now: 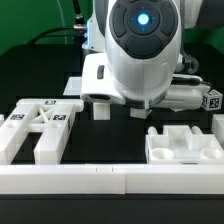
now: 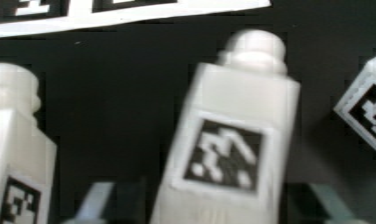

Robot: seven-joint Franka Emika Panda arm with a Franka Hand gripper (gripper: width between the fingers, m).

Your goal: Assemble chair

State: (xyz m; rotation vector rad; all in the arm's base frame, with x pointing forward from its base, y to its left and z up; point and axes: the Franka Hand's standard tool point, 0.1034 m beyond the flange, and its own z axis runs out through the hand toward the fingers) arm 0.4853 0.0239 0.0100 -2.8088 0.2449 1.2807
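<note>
Exterior view: arm (image 1: 140, 45) fills the middle and hides what lies under the gripper (image 1: 119, 109); only two light bits (image 1: 100, 110) poke out below it, apart, over the black table (image 1: 110, 148). Slotted back frame (image 1: 40, 130) lies flat on the exterior view's left, seat block (image 1: 185, 145) on the exterior view's right, both near. A long white rail (image 1: 110, 180) runs along the near edge.

Wrist view fills in what the arm blocks: a bar leg (image 2: 229, 130) lies flat on the table between the two fingers (image 2: 96, 200). A dark gap shows on each side of it, so the jaws stand spread and grip nothing. Its tagged face is up toward the camera. Its long axis runs from the fingers away toward the marker board (image 2: 185, 15), slightly slanted, with the rounded peg end pointing at that board but short of it.

A second leg (image 2: 16, 140) lies beside it on one side, roughly parallel, peg the same way. A third tagged part (image 2: 366, 100) lies on the other side, cut by the frame edge; can't tell its type. The three don't touch.
</note>
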